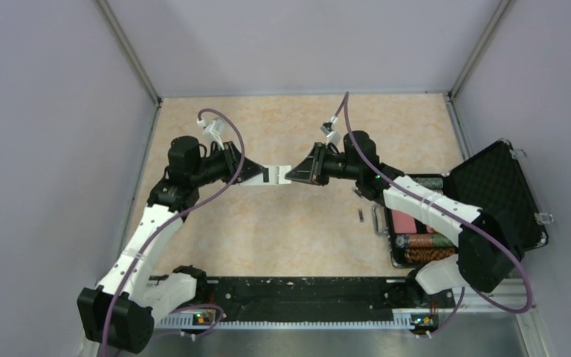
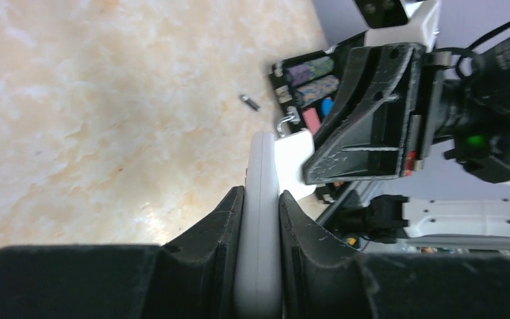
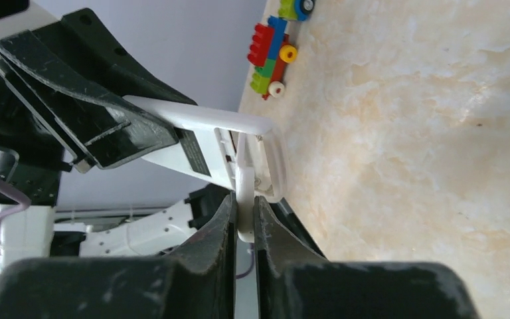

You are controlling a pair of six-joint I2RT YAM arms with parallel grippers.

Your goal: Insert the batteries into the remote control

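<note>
Left claw clamps slim white plastic remote control; right claw pinches its thin white cover. Dark cylindrical battery, 4 o'clock on table, unloaded.

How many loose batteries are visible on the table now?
1. A battery lies on the table, just left of the open case. The other may be hidden.

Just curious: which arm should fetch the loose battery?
Likely the right, once it frees the thin white piece: the battery lies on its side of the table, while the left gripper clamps the remote control.
</note>
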